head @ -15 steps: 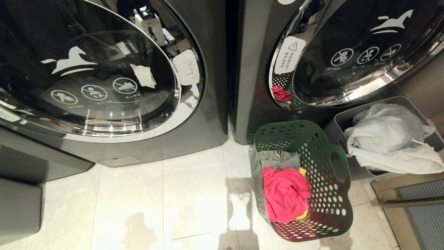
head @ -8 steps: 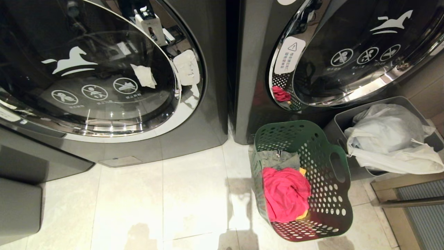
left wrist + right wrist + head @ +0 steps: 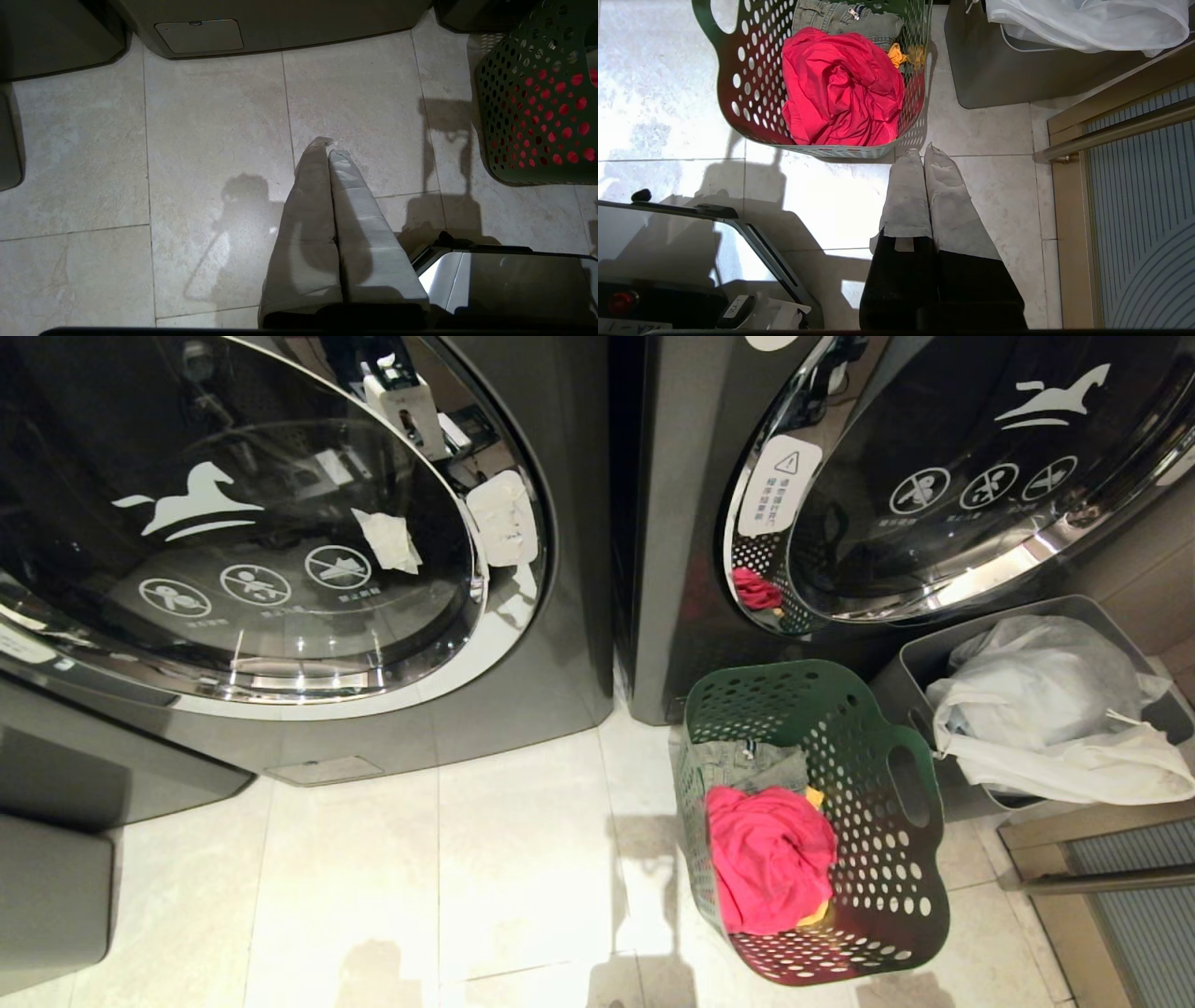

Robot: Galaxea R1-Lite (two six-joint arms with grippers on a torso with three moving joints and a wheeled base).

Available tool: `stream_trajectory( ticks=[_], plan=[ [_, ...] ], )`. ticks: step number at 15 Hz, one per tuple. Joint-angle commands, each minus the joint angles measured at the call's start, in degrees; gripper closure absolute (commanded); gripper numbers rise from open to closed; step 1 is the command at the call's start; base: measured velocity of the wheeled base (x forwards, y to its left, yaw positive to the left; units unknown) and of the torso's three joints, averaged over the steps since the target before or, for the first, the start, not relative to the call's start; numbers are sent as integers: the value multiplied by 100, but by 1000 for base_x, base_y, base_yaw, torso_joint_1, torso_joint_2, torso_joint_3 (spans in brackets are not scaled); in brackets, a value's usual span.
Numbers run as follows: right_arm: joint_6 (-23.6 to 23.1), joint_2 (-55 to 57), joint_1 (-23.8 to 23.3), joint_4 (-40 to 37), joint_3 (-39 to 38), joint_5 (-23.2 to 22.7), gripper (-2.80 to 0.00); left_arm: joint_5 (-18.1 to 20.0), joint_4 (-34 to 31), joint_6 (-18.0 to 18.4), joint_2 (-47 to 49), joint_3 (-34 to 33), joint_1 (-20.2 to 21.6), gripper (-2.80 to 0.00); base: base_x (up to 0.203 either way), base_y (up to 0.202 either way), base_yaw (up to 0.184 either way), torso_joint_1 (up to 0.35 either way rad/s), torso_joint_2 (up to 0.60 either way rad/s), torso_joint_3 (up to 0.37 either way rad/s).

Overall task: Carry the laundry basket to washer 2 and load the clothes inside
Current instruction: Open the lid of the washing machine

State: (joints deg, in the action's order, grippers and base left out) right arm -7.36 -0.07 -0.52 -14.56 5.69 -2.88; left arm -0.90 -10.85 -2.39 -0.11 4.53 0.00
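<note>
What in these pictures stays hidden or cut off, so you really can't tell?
- Washer numbers: in the head view both washers are cut off by the top edge, so no number shows.
- Drum contents: dark, reflective door glass hides them.
- Grey-green garment: mostly buried under the pink-red garment in the laundry basket.
- Grey bin: white bags cover its contents.
- Both arms: outside the head view.

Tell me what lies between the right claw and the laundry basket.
Only bare floor tile. In the right wrist view, the shut right claw hangs just short of the laundry basket rim, with nothing in between.
</note>
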Motion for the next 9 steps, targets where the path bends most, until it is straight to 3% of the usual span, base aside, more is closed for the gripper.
stream_trajectory(
  ticks=[1, 9],
  plan=[
    [7, 16, 0, -21, 2, -2, 0, -6, -14, 2, 11, 4, 0, 0, 0, 0, 0, 0, 0, 0],
    [-2, 16, 0, -21, -7, -2, 0, -33, -14, -25, 11, 4, 0, 0, 0, 0, 0, 2, 5, 155]
  ],
)
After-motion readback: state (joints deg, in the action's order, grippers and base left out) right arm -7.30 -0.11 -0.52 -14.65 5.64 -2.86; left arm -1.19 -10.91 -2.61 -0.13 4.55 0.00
